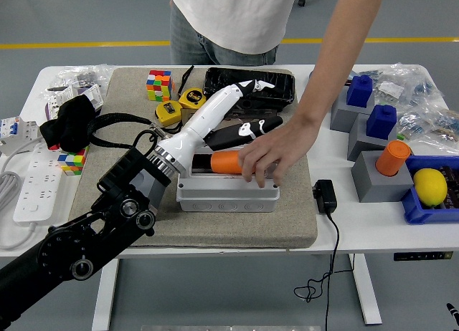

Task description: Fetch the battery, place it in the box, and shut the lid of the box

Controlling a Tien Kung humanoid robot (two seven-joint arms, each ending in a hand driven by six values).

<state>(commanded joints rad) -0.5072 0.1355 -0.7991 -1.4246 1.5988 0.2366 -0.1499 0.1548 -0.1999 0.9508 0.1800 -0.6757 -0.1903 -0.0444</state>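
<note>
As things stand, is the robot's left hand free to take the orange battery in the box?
Probably not: the person's hand grips the orange battery in the box, while the left hand hovers open just behind it.

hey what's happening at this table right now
A person's hand is holding an orange battery over the open grey box on the mat. The left robot hand hovers above the box's far side, fingers spread, holding nothing. The battery looks only partly in the box, and the lid isn't closed yet.
</note>
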